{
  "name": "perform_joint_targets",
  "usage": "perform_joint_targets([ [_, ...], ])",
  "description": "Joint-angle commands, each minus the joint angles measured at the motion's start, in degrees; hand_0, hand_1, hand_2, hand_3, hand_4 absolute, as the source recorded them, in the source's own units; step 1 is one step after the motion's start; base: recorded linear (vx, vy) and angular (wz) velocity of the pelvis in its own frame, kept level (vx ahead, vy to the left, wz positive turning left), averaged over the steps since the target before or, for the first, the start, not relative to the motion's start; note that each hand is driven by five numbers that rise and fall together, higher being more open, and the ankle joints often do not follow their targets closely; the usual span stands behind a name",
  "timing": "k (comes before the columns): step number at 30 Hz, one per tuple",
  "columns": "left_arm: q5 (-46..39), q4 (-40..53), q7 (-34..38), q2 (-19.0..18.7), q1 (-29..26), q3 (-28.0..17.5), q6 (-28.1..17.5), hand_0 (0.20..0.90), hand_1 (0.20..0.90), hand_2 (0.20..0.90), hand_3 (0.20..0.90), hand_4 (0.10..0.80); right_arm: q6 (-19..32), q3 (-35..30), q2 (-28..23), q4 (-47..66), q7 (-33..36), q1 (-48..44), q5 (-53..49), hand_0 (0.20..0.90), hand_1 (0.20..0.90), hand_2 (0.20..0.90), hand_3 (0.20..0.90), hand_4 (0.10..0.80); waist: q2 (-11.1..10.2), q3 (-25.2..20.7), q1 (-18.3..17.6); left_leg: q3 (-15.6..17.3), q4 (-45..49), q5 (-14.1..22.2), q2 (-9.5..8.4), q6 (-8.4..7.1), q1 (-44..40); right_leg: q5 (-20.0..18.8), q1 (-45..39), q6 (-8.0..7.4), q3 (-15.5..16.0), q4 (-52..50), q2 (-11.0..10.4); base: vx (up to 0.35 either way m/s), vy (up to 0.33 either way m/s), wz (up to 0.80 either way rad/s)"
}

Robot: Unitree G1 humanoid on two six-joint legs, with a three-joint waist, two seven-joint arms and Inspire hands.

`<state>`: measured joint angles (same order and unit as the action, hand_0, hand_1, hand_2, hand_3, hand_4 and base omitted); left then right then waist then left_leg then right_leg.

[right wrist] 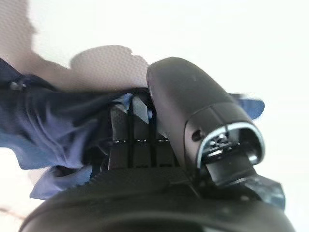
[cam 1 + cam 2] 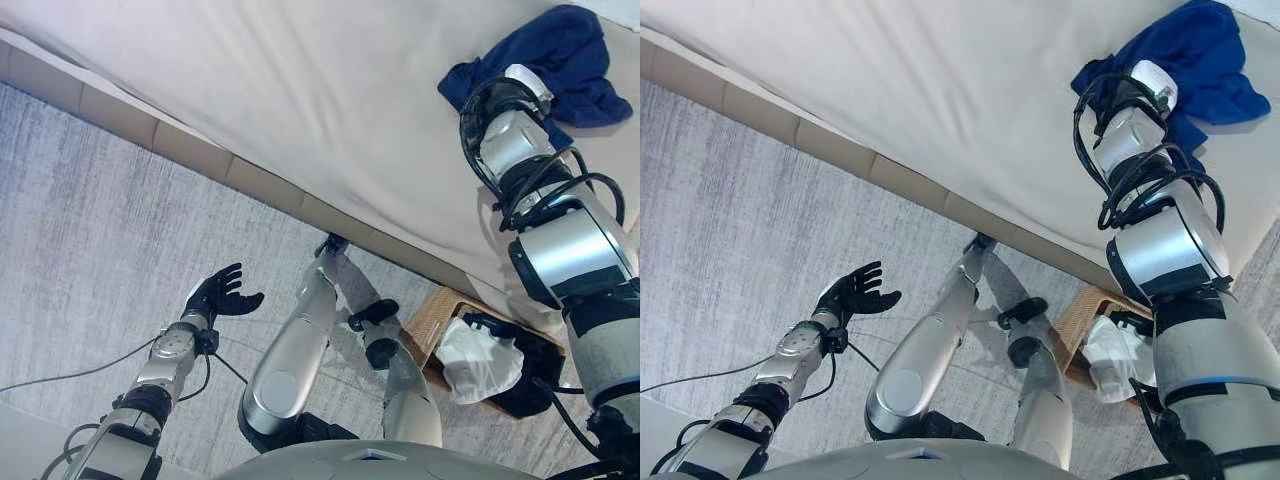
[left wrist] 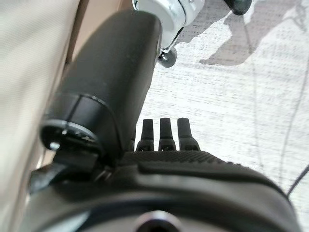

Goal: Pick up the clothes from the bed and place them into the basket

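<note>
A dark blue garment (image 2: 570, 55) lies bunched on the cream bed (image 2: 300, 100) at the far right. My right arm reaches out over the bed to it. In the right wrist view my right hand (image 1: 159, 183) is at the garment (image 1: 53, 125), with blue cloth bunched against it on both sides of the thumb. My left hand (image 2: 220, 293) is open and empty, held low over the floor on the left, away from the bed. A wicker basket (image 2: 430, 320) stands on the floor by the bed's edge at the lower right.
The basket holds a white garment (image 2: 478, 362) and a dark one (image 2: 535, 375). The bed's tan edge (image 2: 190, 150) runs diagonally across the view. Grey patterned carpet (image 2: 90, 230) covers the floor on the left.
</note>
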<state>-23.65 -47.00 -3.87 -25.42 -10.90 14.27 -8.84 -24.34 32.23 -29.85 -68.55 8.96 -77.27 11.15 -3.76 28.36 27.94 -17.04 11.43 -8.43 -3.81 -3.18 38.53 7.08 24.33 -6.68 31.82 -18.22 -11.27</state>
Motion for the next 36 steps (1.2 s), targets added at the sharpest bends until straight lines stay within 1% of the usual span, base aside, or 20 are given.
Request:
perform_joint_targets([
  [1,-1.4,-3.5,0.1,-2.3,4.1,0.3,-2.3,0.9,0.9,0.9,0.9,0.8,2.1,1.5,-2.8,4.5,3.7,1.6,0.4,0.3,0.3,0.3,0.2,0.1,-0.6,1.4,0.4,3.7,-2.0,6.7,0.94,5.67,-6.2,-6.9,-0.4,-1.08,-0.7,-6.1,0.2,-0.02,-0.026,-0.24],
  [3,-1.4,-3.8,0.0,-2.3,4.2,-0.1,-2.2,0.9,0.9,0.9,0.9,0.8,2.3,1.5,-3.6,5.1,3.4,1.9,0.0,0.3,0.3,0.3,0.2,0.1,-1.0,1.4,0.1,4.2,-2.0,6.9,1.27,5.49,-7.1,-6.5,-1.5,-0.77,-0.9,-5.4,0.6,-0.023,-0.029,-0.25],
  [7,-0.5,-4.3,-0.2,-2.5,4.5,-0.8,-2.2,0.9,0.9,0.9,0.9,0.8,4.9,0.4,-5.7,6.2,2.8,3.7,-2.5,0.3,0.3,0.3,0.2,0.1,-1.4,1.4,-0.1,4.9,-2.7,7.3,1.89,5.05,-9.9,-5.3,-4.8,0.03,-0.8,-4.0,1.3,-0.006,-0.06,-0.12],
  [10,0.3,-4.3,-0.1,-2.9,4.8,-1.6,-2.0,0.9,0.9,0.9,0.9,0.8,5.7,-0.4,-6.8,9.2,2.7,5.0,-4.4,0.3,0.3,0.3,0.2,0.1,-1.9,1.4,-0.1,5.1,-3.9,7.1,2.24,4.65,-12.5,-4.8,-7.6,0.47,-0.7,-2.5,1.9,0.004,-0.085,-0.06],
  [14,3.4,-5.1,1.0,-3.1,5.2,-3.7,-0.7,0.9,0.9,0.9,0.9,0.8,7.8,-3.2,-9.6,17.6,2.1,8.4,-8.4,0.3,0.3,0.3,0.2,0.1,-2.7,1.4,-0.3,5.5,-9.2,6.1,3.34,3.5,-20.5,-3.9,-15.2,1.04,-2.1,1.7,3.0,0.03,-0.142,-0.08],
  [16,5.1,-5.8,1.7,-3.0,5.8,-4.8,0.5,0.9,0.9,0.9,0.9,0.8,7.9,-5.1,-10.8,23.6,2.7,11.0,-10.3,0.3,0.3,0.3,0.2,0.1,-3.0,-0.3,-1.1,5.8,-11.7,5.5,3.79,2.93,-23.5,-3.5,-18.4,1.27,-3.1,4.0,3.5,0.034,-0.13,-0.06],
  [17,6.7,-7.1,1.9,-2.9,6.2,-5.4,1.1,0.9,0.9,0.9,0.9,0.8,8.4,-7.3,-11.1,27.2,3.1,13.6,-10.0,0.3,0.3,0.3,0.2,0.1,-3.1,-2.2,-2.0,5.9,-12.9,5.1,4.02,2.56,-25.0,-3.1,-20.2,1.43,-3.7,5.2,3.7,0.025,-0.114,-0.08],
  [20,9.4,-9.1,2.8,-2.3,6.8,-5.7,2.5,0.9,0.9,0.9,0.9,0.8,9.5,-10.9,-11.6,33.3,4.0,18.3,-8.2,0.3,0.3,0.3,0.2,0.1,-3.1,-5.7,-3.9,6.3,-14.0,4.9,4.22,2.0,-27.7,-2.5,-23.3,1.68,-4.8,7.0,4.1,0.03,-0.07,-0.11],
  [22,10.3,-9.9,3.2,-1.6,7.5,-6.4,3.7,0.9,0.9,0.9,0.9,0.8,9.6,-14.3,-12.0,38.7,4.7,22.4,-6.2,0.3,0.3,0.3,0.2,0.1,-2.8,-8.7,-5.6,7.0,-14.5,5.1,3.93,1.84,-30.0,-2.6,-25.6,1.57,-5.8,8.4,4.4,0.049,-0.047,0.0],
  [24,11.3,-10.7,2.9,-0.6,8.7,-7.2,4.8,0.9,0.9,0.9,0.9,0.8,9.2,-17.7,-12.5,44.5,4.9,26.7,-4.0,0.3,0.3,0.3,0.2,0.1,-2.5,-12.3,-7.6,7.8,-15.1,5.2,3.48,1.72,-32.7,-2.7,-28.2,1.27,-7.0,10.2,5.1,0.091,0.03,-0.11],
  [25,12.1,-11.2,2.6,0.0,9.6,-7.4,4.9,0.9,0.9,0.9,0.9,0.8,9.0,-19.3,-12.9,46.6,4.7,28.7,-2.8,0.3,0.3,0.3,0.2,0.1,-2.0,-13.9,-8.5,8.3,-14.9,4.0,3.11,2.02,-32.9,-4.0,-29.0,1.46,-6.6,11.4,5.1,0.068,0.076,-0.13],
  [27,13.7,-13.0,2.3,1.5,11.1,-7.5,4.9,0.9,0.9,0.9,0.9,0.8,9.1,-22.2,-13.6,50.1,5.4,31.5,-0.2,0.3,0.3,0.3,0.2,0.1,-1.3,-16.9,-10.2,9.8,-15.2,4.1,3.21,1.74,-35.2,-4.1,-31.1,1.7,-7.8,13.1,5.5,0.066,0.037,-0.01],
  [29,14.6,-15.0,2.4,2.7,11.9,-7.4,4.9,0.9,0.9,0.9,0.9,0.8,8.8,-24.1,-14.6,52.9,5.3,32.5,1.1,0.3,0.3,0.3,0.2,0.1,-0.8,-18.8,-11.7,10.9,-15.4,4.4,3.28,1.65,-36.7,-4.3,-32.1,1.89,-8.9,13.9,5.7,0.061,0.02,-0.17],
  [31,15.9,-17.7,2.0,4.0,12.6,-7.7,4.8,0.9,0.9,0.9,0.9,0.8,8.6,-26.6,-16.3,56.5,7.0,33.3,1.2,0.3,0.3,0.3,0.2,0.1,-0.3,-20.7,-13.6,12.3,-15.7,5.1,3.33,1.63,-38.8,-4.3,-33.3,2.35,-10.7,15.0,5.9,0.014,0.009,-0.33],
  [33,16.0,-18.9,1.7,4.5,12.8,-7.7,4.6,0.9,0.9,0.9,0.9,0.8,9.4,-28.5,-17.7,58.6,8.1,34.0,0.6,0.3,0.3,0.3,0.2,0.1,-0.1,-21.7,-14.9,13.0,-15.9,5.4,3.37,1.74,-39.7,-4.7,-33.3,2.46,-11.8,15.8,6.1,-0.006,-0.004,-0.4],
  [34,16.2,-20.1,1.3,5.0,13.1,-8.1,4.3,0.9,0.9,0.9,0.9,0.8,10.6,-30.6,-19.1,60.8,9.7,35.2,-1.1,0.3,0.3,0.3,0.2,0.1,0.1,-22.6,-16.3,13.9,-16.1,5.8,3.53,1.77,-40.6,-4.9,-33.3,2.66,-13.1,16.6,6.4,-0.01,-0.016,-0.39],
  [36,15.7,-21.9,1.4,5.9,13.4,-8.4,3.4,0.9,0.9,0.9,0.9,0.8,13.2,-33.7,-20.5,63.7,13.1,37.3,-2.8,0.3,0.3,0.3,0.2,0.1,0.1,-23.9,-18.6,15.5,-16.1,6.8,3.81,1.85,-41.9,-5.0,-33.1,3.12,-15.1,17.8,7.1,0.005,-0.037,-0.35],
])
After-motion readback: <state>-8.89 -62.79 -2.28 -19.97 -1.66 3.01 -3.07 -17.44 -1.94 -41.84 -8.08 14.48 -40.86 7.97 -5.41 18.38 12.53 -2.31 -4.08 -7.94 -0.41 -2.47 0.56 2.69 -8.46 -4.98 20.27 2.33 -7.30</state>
